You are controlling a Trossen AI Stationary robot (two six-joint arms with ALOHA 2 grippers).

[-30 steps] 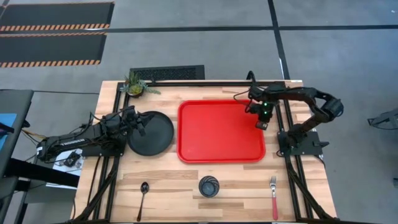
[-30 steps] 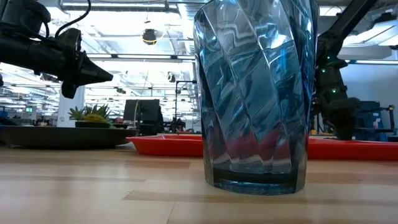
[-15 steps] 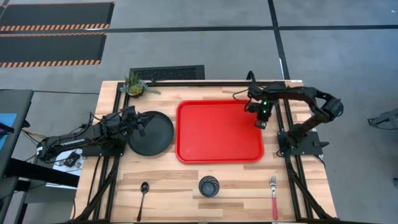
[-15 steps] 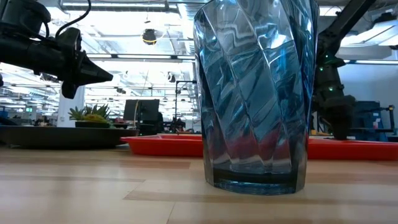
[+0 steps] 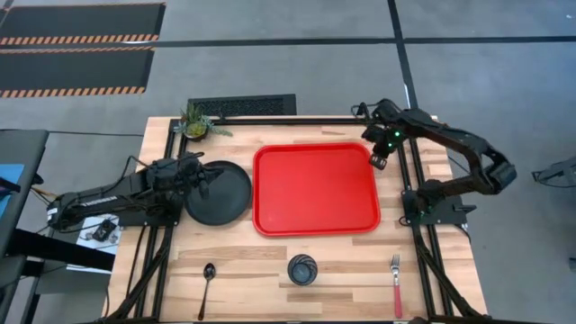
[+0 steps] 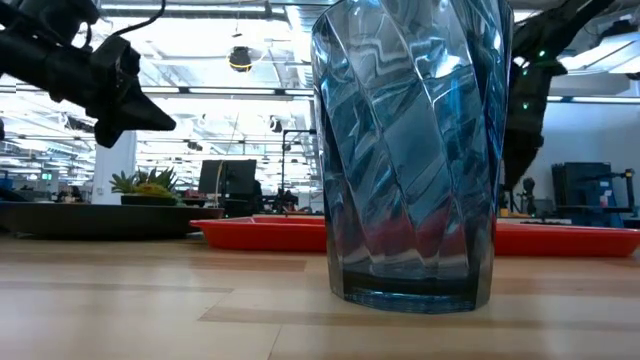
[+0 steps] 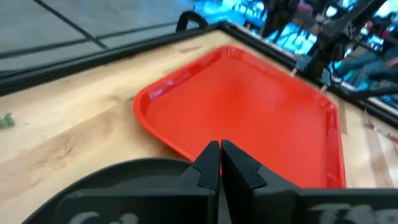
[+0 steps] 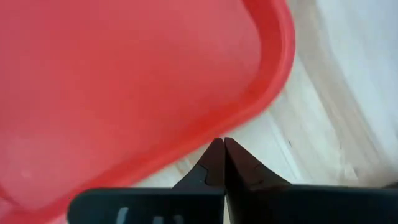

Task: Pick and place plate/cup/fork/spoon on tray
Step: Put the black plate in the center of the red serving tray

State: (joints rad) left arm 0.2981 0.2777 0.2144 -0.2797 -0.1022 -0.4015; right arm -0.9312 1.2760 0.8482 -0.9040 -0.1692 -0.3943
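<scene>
My left jaws (image 5: 205, 177), shut and empty, hang over the matte black plate (image 5: 219, 193), which lies on the bench just left of the glossy red tray (image 5: 315, 189); this arm is the nearer one. My right jaws (image 5: 378, 162), shut on nothing, sit by the tray's far right corner, while the slim spoon (image 5: 208, 276), ribbed cup (image 5: 301, 269) and fork (image 5: 396, 284) lie along the bench's near edge.

Count on table: one bright red rectangular plastic tray (image 5: 315, 189), one round matte black plate (image 5: 219, 193), one small dark ringed cup (image 5: 301, 269), one slim dark spoon (image 5: 208, 278), one red-handled metal fork (image 5: 396, 283), one small green potted plant (image 5: 195, 121).
</scene>
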